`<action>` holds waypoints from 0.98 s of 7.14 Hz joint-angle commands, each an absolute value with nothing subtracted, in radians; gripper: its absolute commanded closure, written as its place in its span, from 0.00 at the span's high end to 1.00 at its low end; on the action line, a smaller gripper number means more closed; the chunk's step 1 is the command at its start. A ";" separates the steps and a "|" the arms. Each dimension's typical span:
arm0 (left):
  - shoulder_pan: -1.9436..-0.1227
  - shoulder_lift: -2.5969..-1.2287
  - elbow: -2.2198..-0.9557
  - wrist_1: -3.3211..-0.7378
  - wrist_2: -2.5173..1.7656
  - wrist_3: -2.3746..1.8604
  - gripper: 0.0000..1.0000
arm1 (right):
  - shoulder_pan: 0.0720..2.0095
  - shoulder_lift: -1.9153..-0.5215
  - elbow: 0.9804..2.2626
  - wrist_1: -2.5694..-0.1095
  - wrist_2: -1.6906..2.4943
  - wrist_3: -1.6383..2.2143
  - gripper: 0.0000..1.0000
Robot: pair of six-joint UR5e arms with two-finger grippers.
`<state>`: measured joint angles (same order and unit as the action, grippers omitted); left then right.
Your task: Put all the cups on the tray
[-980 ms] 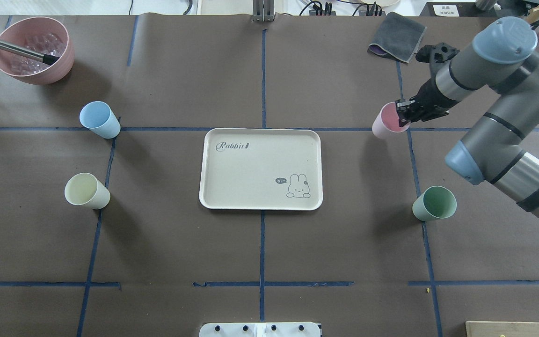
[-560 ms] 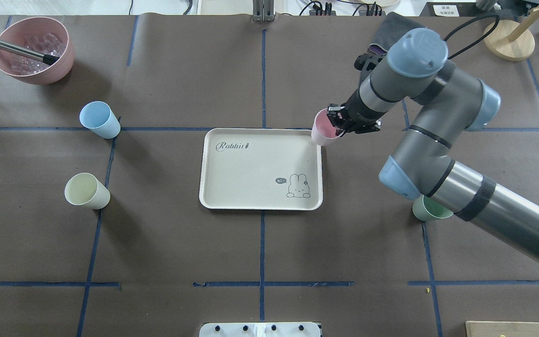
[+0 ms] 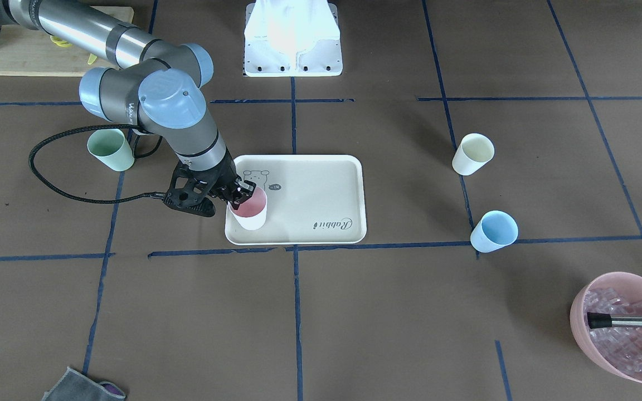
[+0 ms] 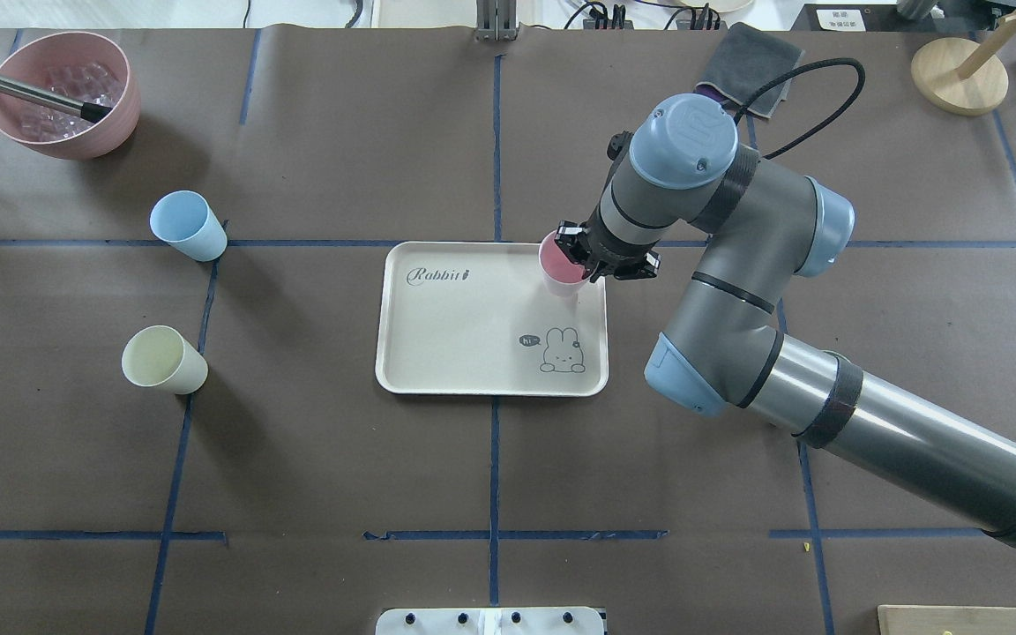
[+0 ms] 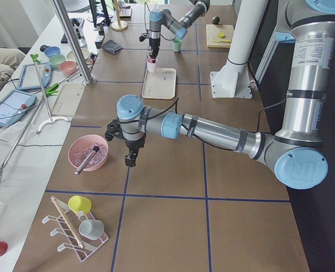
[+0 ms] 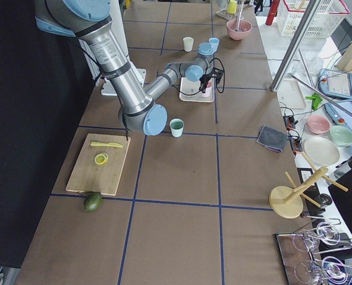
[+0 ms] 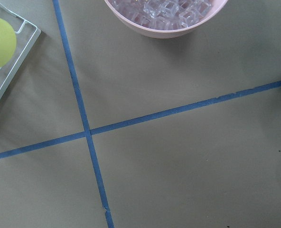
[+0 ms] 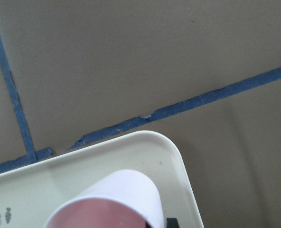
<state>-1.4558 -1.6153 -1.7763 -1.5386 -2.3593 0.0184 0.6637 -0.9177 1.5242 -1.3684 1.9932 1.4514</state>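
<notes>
the right gripper (image 4: 582, 257) pinches the pink cup (image 4: 559, 268) by its rim, holding it upright over the far right corner of the tray (image 4: 473, 353); whether the cup's base touches the tray cannot be told. the blue cup (image 4: 186, 226) and cream cup (image 4: 161, 360) stand on the table well off to the robot's left of the tray, and the green cup (image 3: 110, 149) stands on its right, beside the right arm. the left gripper (image 5: 131, 159) hangs near the bowl (image 4: 123, 117) of ice, and i cannot tell whether it is spread or pressed together.

A wide counter (image 4: 314, 459) is covered in brown paper (image 3: 382, 323) and divided into large squares by blue tape lines (image 4: 494, 467). Along one side runs a white bench (image 5: 31, 164) with a slanted metal pole (image 5: 71, 41). The opposite side is a dark area (image 6: 9, 148). The light is bright and even.
</notes>
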 commanded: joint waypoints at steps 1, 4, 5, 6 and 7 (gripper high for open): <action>-1.456 -1.615 -1.776 -1.540 -2.359 0.018 1.00 | 0.657 -0.914 1.517 -1.371 1.946 1.442 0.99; -1.456 -1.617 -1.776 -1.549 -2.359 -0.003 1.00 | 0.766 -0.951 1.535 -1.376 2.087 1.302 0.99; -1.451 -1.617 -1.793 -1.549 -2.359 -0.005 1.00 | 0.823 -1.007 1.563 -1.376 2.148 1.179 0.99; -1.413 -1.615 -1.822 -1.549 -2.359 -0.100 1.00 | 0.889 -1.067 1.598 -1.374 2.196 1.029 0.99; -1.332 -1.609 -1.891 -1.549 -2.356 -0.283 1.00 | 0.961 -1.133 1.614 -1.374 2.259 0.900 0.99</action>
